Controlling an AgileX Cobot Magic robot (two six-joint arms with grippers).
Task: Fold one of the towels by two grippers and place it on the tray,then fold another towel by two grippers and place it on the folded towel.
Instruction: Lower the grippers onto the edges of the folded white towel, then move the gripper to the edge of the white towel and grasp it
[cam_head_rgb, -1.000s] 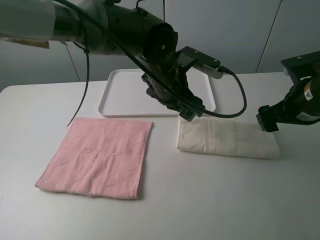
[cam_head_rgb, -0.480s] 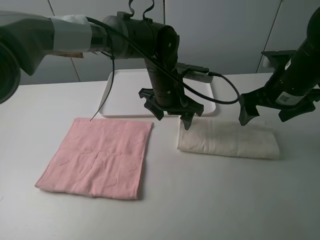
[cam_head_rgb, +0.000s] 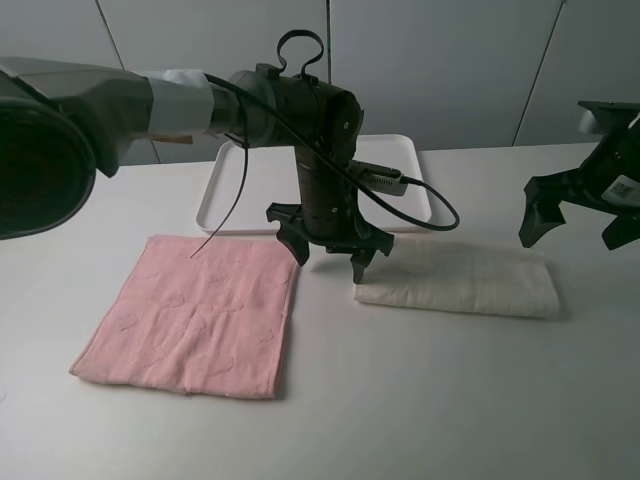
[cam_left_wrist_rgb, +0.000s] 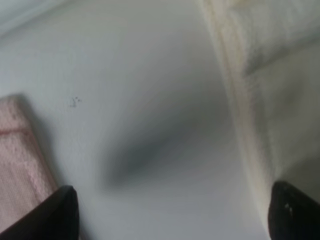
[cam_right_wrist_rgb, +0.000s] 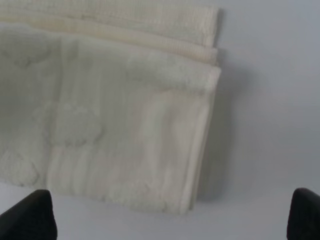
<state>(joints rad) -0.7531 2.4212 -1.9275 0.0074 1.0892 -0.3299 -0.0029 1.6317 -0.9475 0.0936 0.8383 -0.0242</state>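
Setting: a white counter (cam_head_rgb: 420, 400) is seen from above, with two black robot arms reaching in over it.

Cream-white towel (cam_head_rgb: 460, 285): it is folded into a long, narrow rectangle. It lies flat on the counter right of the middle, just in front of the tray's near right corner and not on the tray. In the right wrist view, stacked layers are seen at one short end.

Pink towel (cam_head_rgb: 195, 315): it is spread flat as an open square on the left of the counter, in front of the tray. A strip of bare counter separates it from the cream-white towel.

Tray (cam_head_rgb: 215, 212): flat, white and low-rimmed, it is set at the back of the counter near the middle. It is partly hidden by the left arm.

Left gripper (cam_head_rgb: 330, 258): it is pointed straight down with the jaws spread wide, and nothing is held. It is placed over the gap between the two towels. One fingertip is near the pink towel's edge and the other is at the cream-white towel's left end (contact cannot be told).

Right gripper (cam_head_rgb: 575, 235): the jaws are spread wide and nothing is pinched. It is held over the right short end of the cream-white towel.

Cable (cam_head_rgb: 440, 205): a black loop is trailed from the left arm across the tray's near right corner.
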